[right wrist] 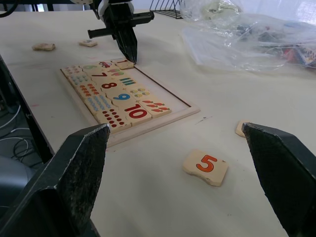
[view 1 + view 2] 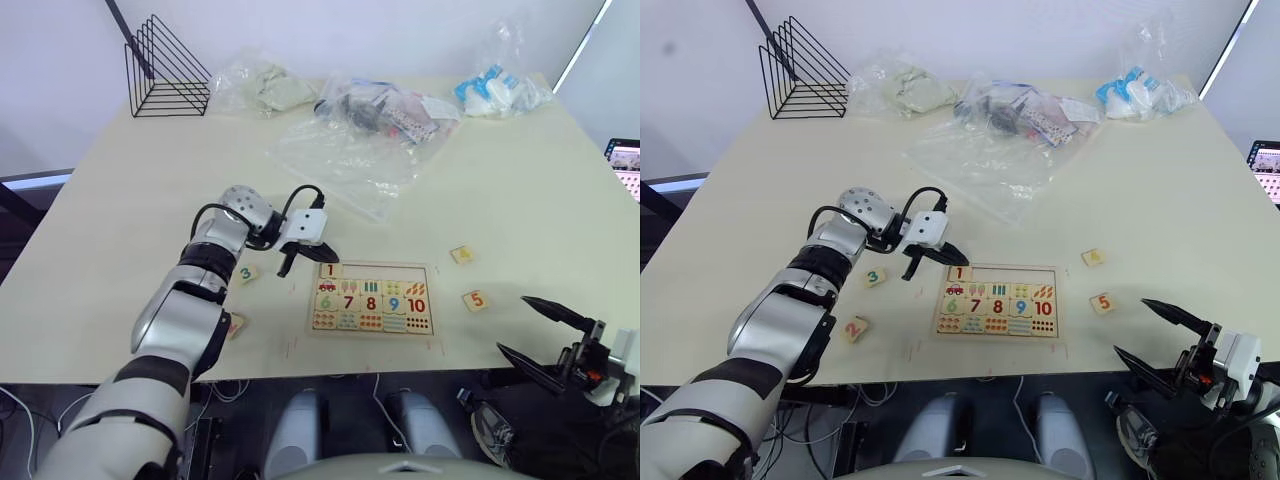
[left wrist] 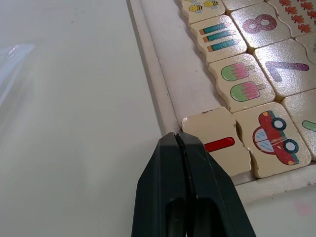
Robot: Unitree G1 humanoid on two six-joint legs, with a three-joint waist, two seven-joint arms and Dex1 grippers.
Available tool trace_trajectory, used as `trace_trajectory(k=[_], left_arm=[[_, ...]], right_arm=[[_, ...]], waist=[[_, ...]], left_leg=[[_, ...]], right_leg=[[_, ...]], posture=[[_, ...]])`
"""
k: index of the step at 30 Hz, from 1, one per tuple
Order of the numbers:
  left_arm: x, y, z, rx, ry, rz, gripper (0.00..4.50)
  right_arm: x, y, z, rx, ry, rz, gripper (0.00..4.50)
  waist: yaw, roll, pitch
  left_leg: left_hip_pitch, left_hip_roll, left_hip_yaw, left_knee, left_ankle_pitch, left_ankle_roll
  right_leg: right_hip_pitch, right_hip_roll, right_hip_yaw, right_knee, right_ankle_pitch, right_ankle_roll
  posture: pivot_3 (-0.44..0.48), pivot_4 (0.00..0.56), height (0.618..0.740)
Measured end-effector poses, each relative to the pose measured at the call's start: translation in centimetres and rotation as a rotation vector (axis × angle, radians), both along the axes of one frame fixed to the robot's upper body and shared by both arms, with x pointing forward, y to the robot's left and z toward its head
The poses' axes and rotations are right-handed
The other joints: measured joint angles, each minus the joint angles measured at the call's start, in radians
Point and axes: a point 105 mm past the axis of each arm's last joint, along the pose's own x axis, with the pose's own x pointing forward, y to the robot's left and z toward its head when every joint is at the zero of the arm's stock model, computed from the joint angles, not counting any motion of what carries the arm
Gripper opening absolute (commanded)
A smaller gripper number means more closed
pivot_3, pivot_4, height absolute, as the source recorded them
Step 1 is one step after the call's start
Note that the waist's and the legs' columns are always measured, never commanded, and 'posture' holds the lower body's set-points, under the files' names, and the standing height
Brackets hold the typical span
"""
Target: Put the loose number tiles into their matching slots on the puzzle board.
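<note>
Left gripper [image 2: 924,262]: fingers pressed together and holding nothing; the tips point down at the far-left corner of the puzzle board [image 2: 940,329], just at the far edge of the 1 tile [image 2: 958,272].
1 tile: it lies at the left end of the top row, beside the car picture tile [image 3: 273,138]. In the left wrist view its near corner seems to sit against the rim, a little turned, so I judge it is not yet fully seated in its slot.
Key relation: the 1 tile lies on the near side of the closed fingertips, touching them or very nearly. A short push toward the robot, toward the car tile, should bring it home.
Matching slots [image 2: 395,270]: the rest of the top row, to the right of the 1 tile, is bare.
3 tile [image 2: 874,277]: on the table, left of the board, near the left forearm.
2 tile [image 2: 854,328]: on the table, nearer to the robot and further left.
5 tile [image 1: 206,166]: on the table, right of the board, between the board and the right gripper.
Another tile [image 2: 1093,257]: right of the board and farther than the 5; its digit I cannot read.
Right gripper [image 2: 1150,338]: fingers wide apart, empty, at the near-right table edge; it is the nearer arm for the 5 tile.
Risk: the closed tips may slide over the rim instead of moving the tile.
</note>
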Motion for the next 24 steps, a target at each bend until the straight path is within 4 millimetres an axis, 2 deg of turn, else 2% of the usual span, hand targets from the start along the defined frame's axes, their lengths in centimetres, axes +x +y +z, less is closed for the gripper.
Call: trace_trajectory(k=[18,24], left_arm=[[-0.3,1.0,0.0,0.005,0.022,0.004,0.04],[-0.1,2.1,1.4,-0.098,0.025,0.081,0.04]], right_arm=[[0.4,0.1,0.4,0.0,-0.021,0.006,4.5],[0.5,-0.1,0.1,0.004,-0.008,-0.002,4.5]], waist=[[0.0,0.0,0.0],[-0.001,0.0,0.0]], left_leg=[[0.0,0.0,0.0,0.0,0.0,0.0],[0.0,0.0,0.0,0.0,0.0,0.0]], right_leg=[[0.0,0.0,0.0,0.0,0.0,0.0],[0.0,0.0,0.0,0.001,0.0,0.0]], posture=[[0.0,0.15,0.74],[0.0,0.15,0.74]])
